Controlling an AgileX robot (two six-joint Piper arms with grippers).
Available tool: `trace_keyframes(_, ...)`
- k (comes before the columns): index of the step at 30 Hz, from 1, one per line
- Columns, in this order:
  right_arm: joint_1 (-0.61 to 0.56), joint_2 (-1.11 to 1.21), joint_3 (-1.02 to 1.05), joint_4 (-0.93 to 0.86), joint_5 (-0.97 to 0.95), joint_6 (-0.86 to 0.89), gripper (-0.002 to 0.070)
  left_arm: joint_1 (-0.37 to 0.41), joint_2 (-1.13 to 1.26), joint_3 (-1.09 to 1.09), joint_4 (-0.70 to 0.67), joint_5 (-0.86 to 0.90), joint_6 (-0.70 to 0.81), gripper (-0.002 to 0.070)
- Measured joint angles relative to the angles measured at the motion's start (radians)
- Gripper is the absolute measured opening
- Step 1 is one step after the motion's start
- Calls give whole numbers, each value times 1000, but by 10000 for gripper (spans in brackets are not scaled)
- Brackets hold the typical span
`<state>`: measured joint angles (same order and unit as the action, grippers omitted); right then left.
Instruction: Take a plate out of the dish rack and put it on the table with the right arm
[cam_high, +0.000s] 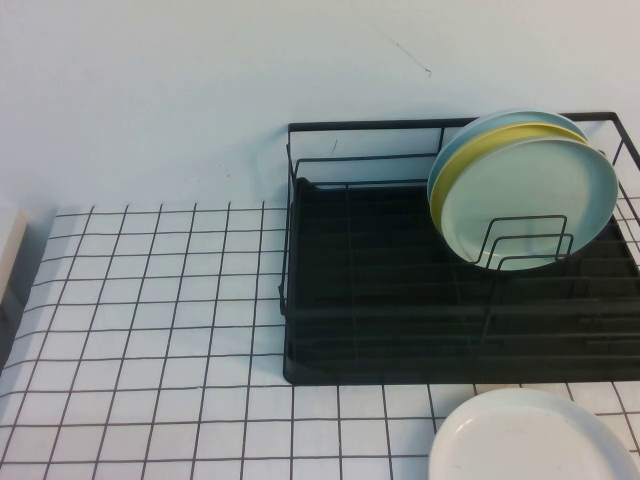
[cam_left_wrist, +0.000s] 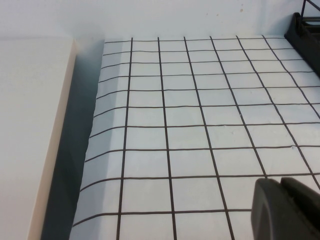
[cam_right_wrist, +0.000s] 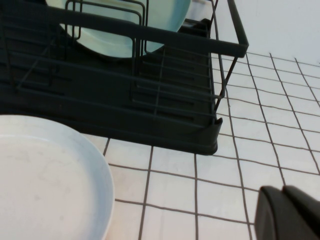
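The mint plate (cam_high: 530, 200) stands upright in the wire loops at the right end of the black dish rack (cam_high: 380, 300), in front of a yellow plate (cam_high: 447, 185). Another pale blue plate (cam_high: 480, 125) stands behind that. In the right wrist view the mint plate (cam_right_wrist: 107, 35) shows behind the rack's wires (cam_right_wrist: 165, 125). My right gripper (cam_right_wrist: 282, 189) is shut and empty, low over the gridded table (cam_right_wrist: 220, 185) in front of the rack. My left gripper (cam_left_wrist: 280, 181) is shut and empty over the table's left part (cam_left_wrist: 190, 115). Neither arm shows in the high view.
A white plate (cam_high: 530, 440) lies flat on the table in front of the rack, also in the right wrist view (cam_right_wrist: 45, 175). A pale slab (cam_left_wrist: 30, 125) borders the table's left edge. The rack's corner (cam_left_wrist: 305, 30) shows far off in the left wrist view.
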<state>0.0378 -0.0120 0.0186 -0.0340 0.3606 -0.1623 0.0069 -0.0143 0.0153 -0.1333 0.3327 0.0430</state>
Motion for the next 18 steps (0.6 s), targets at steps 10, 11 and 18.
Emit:
trace_keyframes(10,0,0,0,-11,0,-2,-2,0,0,0,0,0,0,-3)
trace_keyframes(11,0,0,0,-14,0,-2,-2,0,0,0,0,0,0,-3)
trace_keyframes(18,0,0,10,-24,-85,-4,-2,0,0,0,0,0,0,-3)
